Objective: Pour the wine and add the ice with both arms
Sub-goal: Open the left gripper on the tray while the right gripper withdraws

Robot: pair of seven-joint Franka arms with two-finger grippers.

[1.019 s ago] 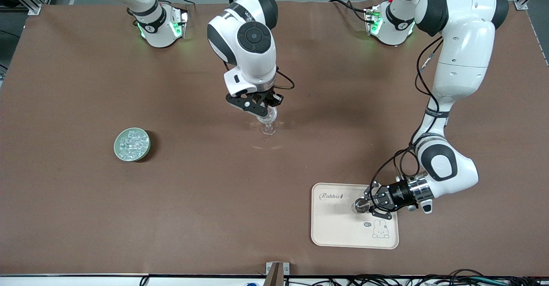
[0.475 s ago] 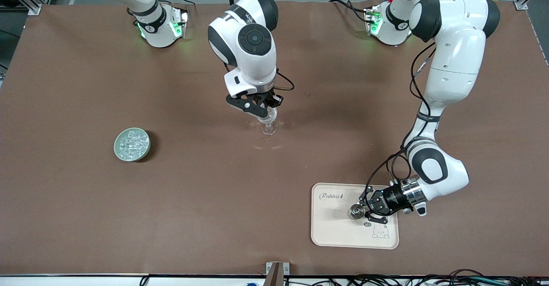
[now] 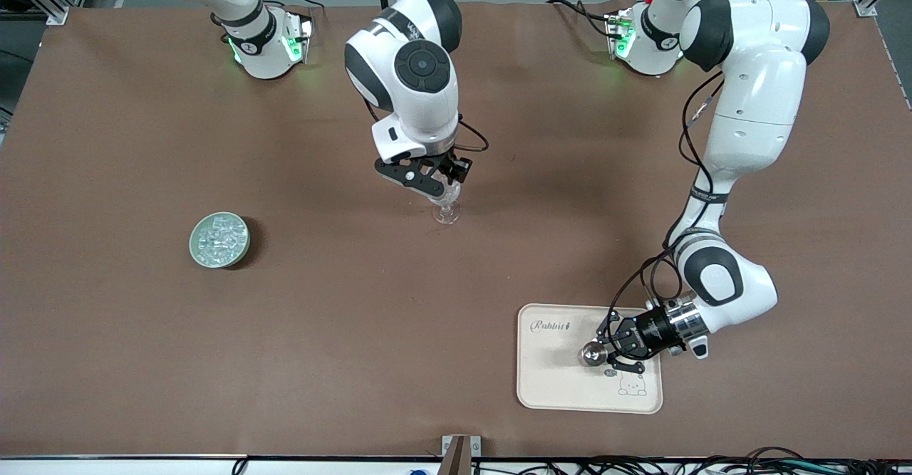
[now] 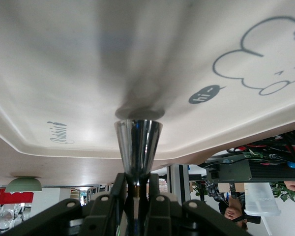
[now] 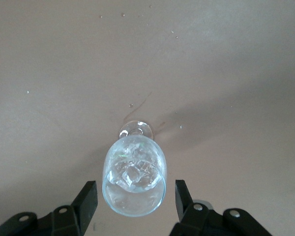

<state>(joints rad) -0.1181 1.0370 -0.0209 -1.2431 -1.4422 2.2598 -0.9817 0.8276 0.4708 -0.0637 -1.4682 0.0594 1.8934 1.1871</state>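
Mid-table in the front view, the right gripper (image 3: 440, 189) hangs over an upright wine glass (image 3: 447, 211) whose foot rests on the brown table (image 3: 320, 332). The pale green bowl (image 3: 193, 241) with its heap of ice (image 3: 219, 238) sits well apart from the glass, toward the right arm's end of the table and nearer the front camera. By the table's front edge, at the left arm's end, the left gripper (image 3: 604, 352) lies low over a cream tray (image 3: 556, 386) and clasps a small metal cup (image 3: 591, 354).

From the left wrist view, the cup's shiny cone widens away from the gripper, its narrow end pinched between closed fingers (image 4: 122, 194) and its wide end meeting the tray floor.

From the right wrist view, the right gripper's fingers (image 5: 88, 196) stand wide on either side of the glass bowl, touching neither wall. A clear cube (image 5: 137, 172) already lies inside. The glass sits straight beneath the jaws, stem vertical. Any further reach for ice looks likely to fall to the right arm, the nearer of the two to the bowl.
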